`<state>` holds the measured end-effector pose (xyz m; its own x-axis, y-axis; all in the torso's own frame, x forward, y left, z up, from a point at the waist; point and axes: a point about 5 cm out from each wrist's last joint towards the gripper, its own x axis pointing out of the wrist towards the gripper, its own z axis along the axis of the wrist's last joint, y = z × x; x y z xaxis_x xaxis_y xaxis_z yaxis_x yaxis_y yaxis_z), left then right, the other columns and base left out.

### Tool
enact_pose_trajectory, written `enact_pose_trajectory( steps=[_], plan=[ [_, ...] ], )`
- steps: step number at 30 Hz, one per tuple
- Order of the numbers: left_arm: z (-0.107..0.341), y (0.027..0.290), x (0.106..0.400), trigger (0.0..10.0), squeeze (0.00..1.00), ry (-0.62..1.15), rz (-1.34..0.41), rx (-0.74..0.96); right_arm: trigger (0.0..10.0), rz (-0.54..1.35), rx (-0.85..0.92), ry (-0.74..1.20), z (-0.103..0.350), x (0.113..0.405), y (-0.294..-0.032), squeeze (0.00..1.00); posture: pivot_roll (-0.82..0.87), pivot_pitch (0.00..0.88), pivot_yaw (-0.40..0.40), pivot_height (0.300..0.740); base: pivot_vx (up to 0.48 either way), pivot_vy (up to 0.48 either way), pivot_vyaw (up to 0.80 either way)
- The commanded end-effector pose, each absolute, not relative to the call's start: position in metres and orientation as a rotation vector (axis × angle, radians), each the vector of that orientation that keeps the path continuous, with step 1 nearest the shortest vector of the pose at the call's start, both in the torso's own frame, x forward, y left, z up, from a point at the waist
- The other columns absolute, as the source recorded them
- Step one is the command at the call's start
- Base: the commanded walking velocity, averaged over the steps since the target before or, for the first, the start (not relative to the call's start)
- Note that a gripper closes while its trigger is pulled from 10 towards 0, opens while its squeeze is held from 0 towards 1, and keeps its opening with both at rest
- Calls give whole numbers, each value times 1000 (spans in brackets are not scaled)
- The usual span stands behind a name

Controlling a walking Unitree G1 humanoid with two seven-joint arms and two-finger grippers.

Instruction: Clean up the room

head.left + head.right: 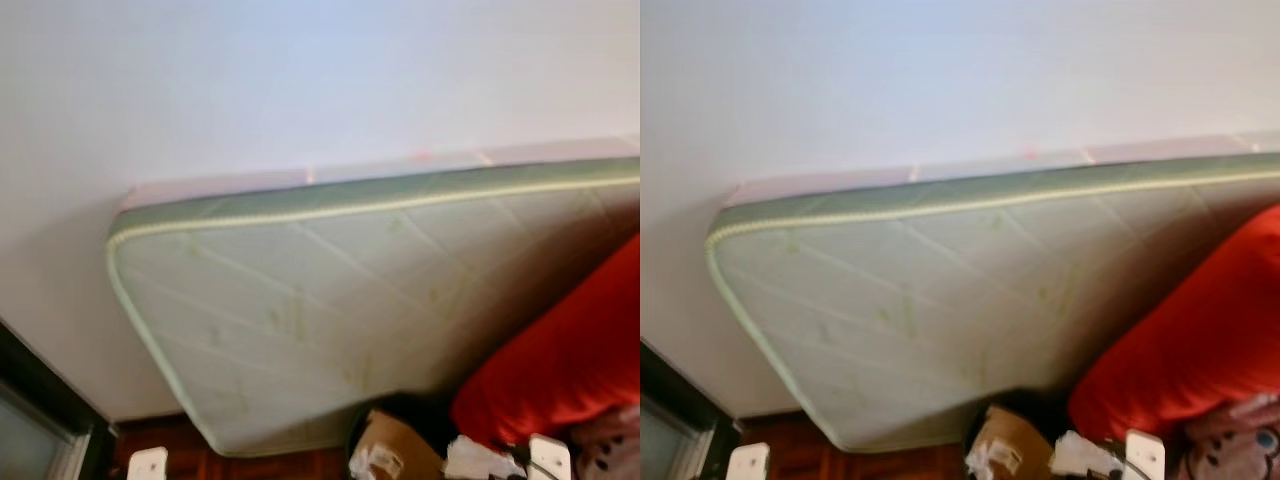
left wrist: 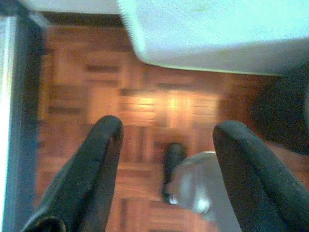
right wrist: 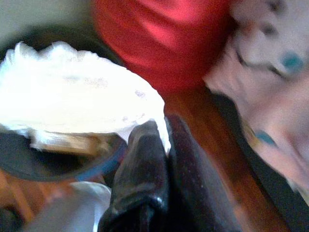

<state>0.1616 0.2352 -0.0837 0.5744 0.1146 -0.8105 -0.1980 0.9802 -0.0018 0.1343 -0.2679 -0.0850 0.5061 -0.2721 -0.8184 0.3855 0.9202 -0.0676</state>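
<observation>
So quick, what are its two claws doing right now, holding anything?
Left gripper: open, holding nothing, over the wooden floor.
Right gripper: shut on the white crumpled paper, above the dark bin.

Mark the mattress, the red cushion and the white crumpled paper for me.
mattress [image 1: 330, 310], left eye view, middle of its quilted face.
red cushion [image 1: 560, 370], left eye view, middle of the red cover.
white crumpled paper [image 3: 72, 96], right wrist view, centre of the wad, pinched by the right gripper [image 3: 161, 128].
</observation>
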Motion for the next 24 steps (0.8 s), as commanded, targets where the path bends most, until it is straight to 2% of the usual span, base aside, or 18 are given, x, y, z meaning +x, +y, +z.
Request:
enact_pose_trajectory(
  steps=[1, 6, 16, 18, 24],
  plan=[
    [-81, 243, 164, 10000, 0, 936, 187, -71, 10000, -389, 134, 963, -85, 137, -266, 0, 74, 0, -3, 740, 285, 0, 0],
    [-81, 242, 164, 10000, 0, 935, 186, -71, 10000, -382, 133, 963, -85, 137, -266, 0, 72, 0, -5, 740, 282, 0, 0],
    [-81, 242, 164, 10000, 0, 930, 187, -82, 10000, -322, 123, 938, -83, 144, -261, 0, 71, 0, -6, 740, 0, 0, 0],
    [-80, 242, 165, 10000, 0, 932, 172, -69, 10000, -272, 139, 881, -78, 159, -255, 0, 46, 0, 11, 740, 0, 0, 0],
    [-80, 242, 166, 10000, 0, 932, 168, -64, 10000, -231, 135, 828, -72, 174, -250, 0, 45, 0, 13, 740, 0, 0, 0]
  ],
)
